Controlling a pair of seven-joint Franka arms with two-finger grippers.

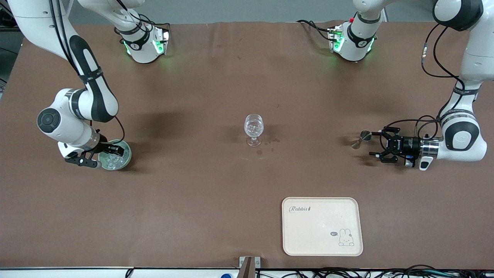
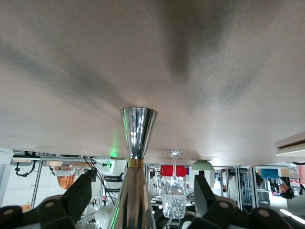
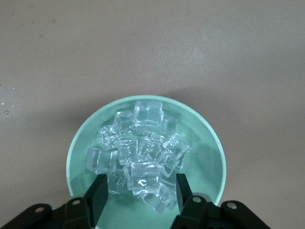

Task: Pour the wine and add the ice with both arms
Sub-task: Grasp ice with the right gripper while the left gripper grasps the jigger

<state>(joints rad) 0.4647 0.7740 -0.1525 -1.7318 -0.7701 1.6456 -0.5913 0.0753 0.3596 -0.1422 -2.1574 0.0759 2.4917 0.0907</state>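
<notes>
A pale green bowl (image 1: 124, 159) of ice (image 3: 143, 152) sits toward the right arm's end of the table. My right gripper (image 3: 140, 193) is down in it and open. Its fingers (image 3: 97, 195) flank several cubes. A wine glass (image 1: 254, 129) stands mid-table holding something clear and glinting; whether that is wine I cannot tell. Toward the left arm's end, a steel jigger (image 2: 137, 143) stands upright. My left gripper (image 2: 141, 200) lies low and level, open just short of it. The front view shows both grippers (image 1: 105, 156) (image 1: 371, 143).
A cream tray (image 1: 322, 226) with a rabbit print lies nearer the front camera than the glass. A few dark drops (image 1: 270, 141) mark the brown table beside the glass's foot. The two arm bases (image 1: 144, 44) (image 1: 351, 40) stand at the table's edge farthest from the front camera.
</notes>
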